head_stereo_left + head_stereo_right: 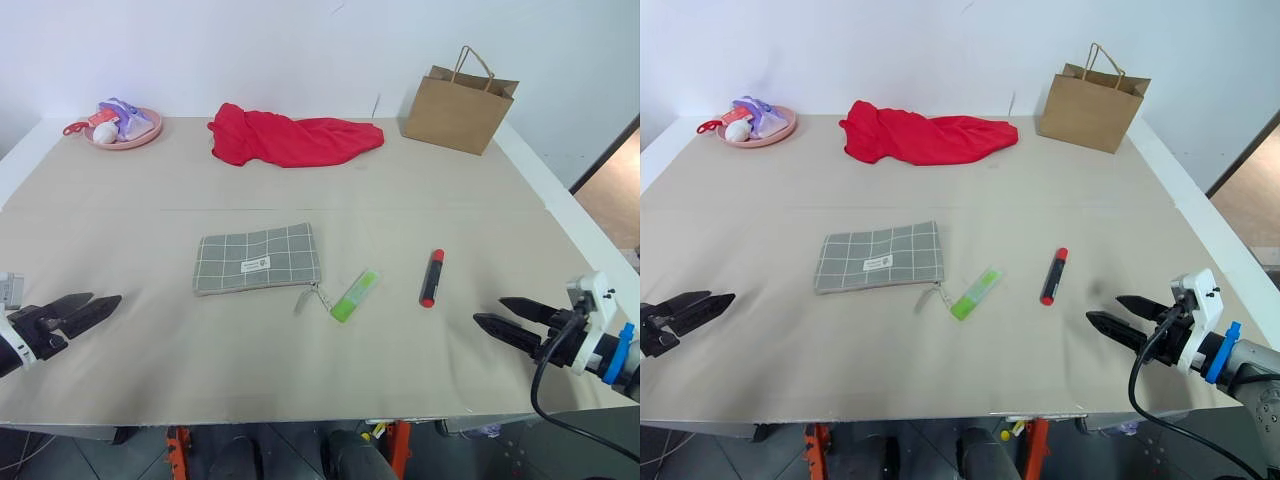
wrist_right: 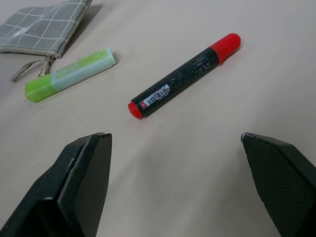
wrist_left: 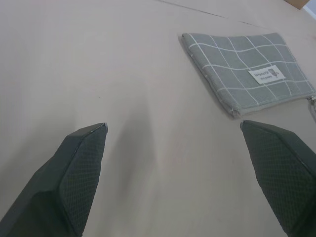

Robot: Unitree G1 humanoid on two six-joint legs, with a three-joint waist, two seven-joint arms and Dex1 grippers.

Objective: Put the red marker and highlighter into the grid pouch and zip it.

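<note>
Red cloth [image 1: 292,138], paper bag [image 1: 458,108], pink plate [image 1: 122,136] behind pouch [image 1: 257,259].

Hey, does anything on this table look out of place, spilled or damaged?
Nothing looks spilled or damaged. The red marker and highlighter lie loose beside the grid pouch, and a red cloth sits crumpled at the far edge.

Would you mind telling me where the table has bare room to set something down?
The widest bare stretch lies between the grid pouch and the red cloth. The front strip between the left gripper and right gripper is bare too. It is tightest around the highlighter and red marker.
</note>
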